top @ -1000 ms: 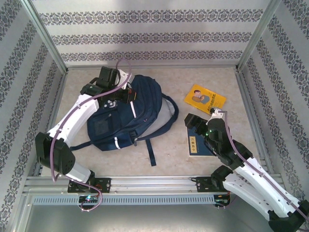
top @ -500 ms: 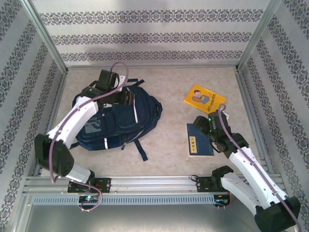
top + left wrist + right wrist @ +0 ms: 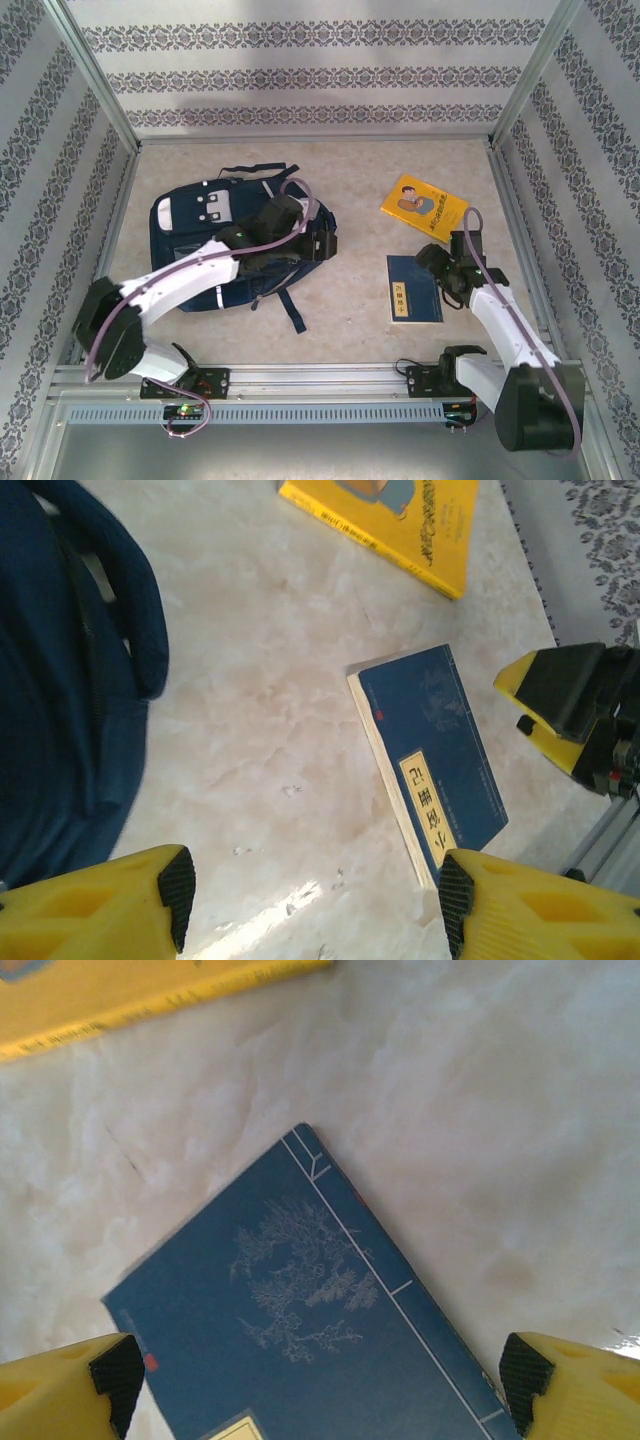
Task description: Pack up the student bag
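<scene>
Top view: student bag point(image 3: 190, 235) lies flat on left half of worktop point(image 3: 350, 170), closer to left edge than right, grey-white patches up, dark straps trailing twd near edge. L arm reaches across the bag; left gripper point(image 3: 318, 243) sits over bag's right side. R half of worktop: yellow book point(image 3: 424, 204) twd far right corner, blue book point(image 3: 413, 288) nearer the near edge, the two apart. Right gripper point(image 3: 435, 262) is over blue book's far right corner. L wrist cam adds what top view can't: left gripper point(image 3: 315, 885) fingers part open, bare worktop betw them, bag point(image 3: 60, 710) off to their left, blue book point(image 3: 440, 770) and yellow book point(image 3: 400, 520) ahead, plus right gripper point(image 3: 560, 700) just beside the blue book. R wrist cam: right gripper point(image 3: 320, 1380) fingers spread wide, either side of blue book point(image 3: 300, 1330), pinching nothing; contact w/ cover can't tell. Yellow book point(image 3: 120, 1000) edge at top.
</scene>
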Action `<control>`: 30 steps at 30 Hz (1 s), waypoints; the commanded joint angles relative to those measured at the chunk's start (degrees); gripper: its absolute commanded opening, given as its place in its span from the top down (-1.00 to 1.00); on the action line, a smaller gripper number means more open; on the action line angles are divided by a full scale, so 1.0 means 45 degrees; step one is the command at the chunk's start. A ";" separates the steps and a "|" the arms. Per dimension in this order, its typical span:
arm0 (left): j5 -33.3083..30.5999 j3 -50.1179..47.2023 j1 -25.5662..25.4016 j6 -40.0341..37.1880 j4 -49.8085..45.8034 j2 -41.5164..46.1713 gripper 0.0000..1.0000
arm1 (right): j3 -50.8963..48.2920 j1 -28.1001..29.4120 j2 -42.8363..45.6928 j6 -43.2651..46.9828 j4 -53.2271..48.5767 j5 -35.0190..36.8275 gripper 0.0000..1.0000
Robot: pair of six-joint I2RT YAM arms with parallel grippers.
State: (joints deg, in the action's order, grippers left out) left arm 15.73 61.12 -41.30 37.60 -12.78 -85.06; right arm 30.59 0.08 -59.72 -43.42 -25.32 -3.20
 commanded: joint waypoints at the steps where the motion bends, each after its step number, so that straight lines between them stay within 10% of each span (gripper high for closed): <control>1: 0.0871 -0.0642 -0.0305 0.2030 0.2554 -0.0993 -0.34 | 0.0361 -0.0156 -0.1140 0.0906 0.0408 -0.0618 -0.85; 18: 0.0502 0.0732 -0.1497 0.2221 0.1241 -0.3791 -0.37 | 0.0859 0.1494 -0.3667 0.1948 0.0705 -0.2764 -0.84; 30: -0.0013 0.1291 -0.1389 0.1959 0.0183 -0.4513 -0.36 | -0.0069 0.3150 -0.0827 0.0200 0.0650 -0.2681 -0.81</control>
State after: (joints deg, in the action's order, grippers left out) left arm 17.47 65.41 -47.92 46.94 -8.47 -104.38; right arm 31.20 14.74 -66.43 -40.25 -20.99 -15.97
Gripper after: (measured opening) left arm 0.683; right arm 0.904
